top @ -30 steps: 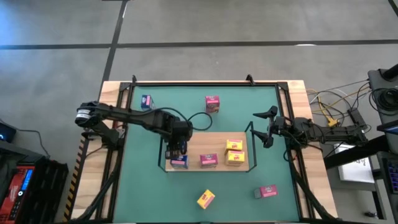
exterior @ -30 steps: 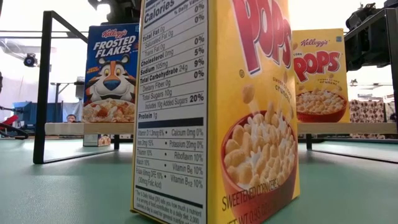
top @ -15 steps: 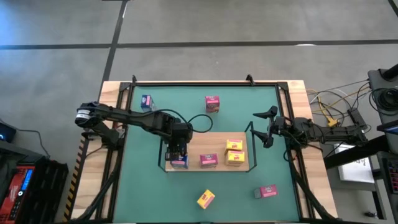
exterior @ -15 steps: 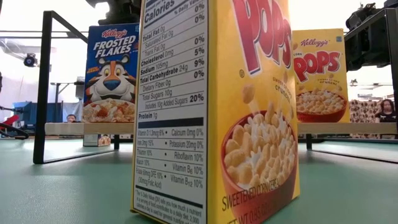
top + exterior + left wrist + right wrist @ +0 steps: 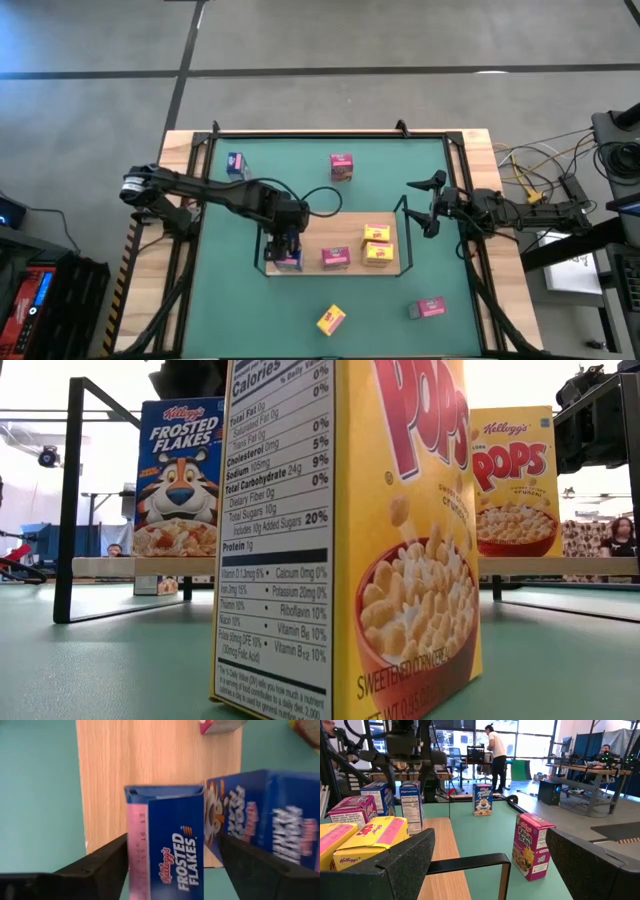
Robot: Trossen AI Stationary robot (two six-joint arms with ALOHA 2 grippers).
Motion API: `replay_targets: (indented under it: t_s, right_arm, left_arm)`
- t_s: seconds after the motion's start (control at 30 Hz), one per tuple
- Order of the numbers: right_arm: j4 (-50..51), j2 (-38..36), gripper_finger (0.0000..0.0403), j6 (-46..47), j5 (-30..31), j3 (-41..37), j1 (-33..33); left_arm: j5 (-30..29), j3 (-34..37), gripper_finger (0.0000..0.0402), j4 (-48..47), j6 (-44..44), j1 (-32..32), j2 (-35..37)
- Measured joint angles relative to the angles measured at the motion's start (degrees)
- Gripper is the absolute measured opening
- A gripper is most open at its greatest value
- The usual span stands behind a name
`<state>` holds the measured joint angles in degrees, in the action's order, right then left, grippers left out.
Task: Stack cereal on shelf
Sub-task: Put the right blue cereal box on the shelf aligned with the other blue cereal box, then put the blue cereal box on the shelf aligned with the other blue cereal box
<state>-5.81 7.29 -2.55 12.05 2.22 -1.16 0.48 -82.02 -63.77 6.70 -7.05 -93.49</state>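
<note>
The shelf (image 5: 350,225), a light-wood board with black rails, lies mid-table. Standing on it are two blue boxes at its left end, a pink box (image 5: 335,257) and two yellow boxes (image 5: 377,243). My left gripper (image 5: 284,243) hangs over the left end, pointing down. It is open, with one finger on either side of one upright blue box (image 5: 170,845). The second blue box (image 5: 270,810) stands beside it. My right gripper (image 5: 425,207) is open and empty past the shelf's right end. My left gripper's fingers stand on either side of the blue box's top end (image 5: 165,792), coming from above. A gap shows between the box and one finger (image 5: 260,865). Whether the other finger (image 5: 100,867) touches the box's side, I cannot tell. The box stands upright on the shelf.
Loose on the green table stand a blue box (image 5: 236,163) and a pink box (image 5: 342,166) at the far side. A yellow box (image 5: 331,320) and a pink box (image 5: 431,307) are at the near side. People move in the room beyond.
My left gripper has shifted a little toward the table's near edge above the blue box. The box stays upright on the shelf.
</note>
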Motion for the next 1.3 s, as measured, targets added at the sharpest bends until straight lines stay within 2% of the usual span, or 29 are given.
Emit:
replay_targets:
  t_s: [0.3,0.67,1.0,1.2,1.3]
  right_arm:
    - [-0.01,0.00,0.0370,0.00,0.00,0.01,-0.01]
    - [-0.01,0.00,0.0370,-0.01,0.00,0.00,0.01]
    - [-0.01,0.00,0.0370,0.00,0.00,0.00,-0.01]
    - [-0.01,0.00,0.0370,0.00,0.00,0.00,0.01]
    - [0.00,0.00,0.0370,0.00,0.00,0.00,0.01]
  left_arm:
    - [-0.47,-4.19,0.0325,-4.07,0.24,-0.09,0.00]
    - [-0.79,-10.26,0.0336,-11.32,0.86,-0.28,0.00]
    - [-12.00,-20.79,0.0336,-25.46,19.35,2.34,0.27]
    - [-12.12,-18.47,0.0336,-26.28,31.58,10.99,3.21]
    - [-14.38,-15.69,0.0335,-26.30,36.28,16.57,5.68]
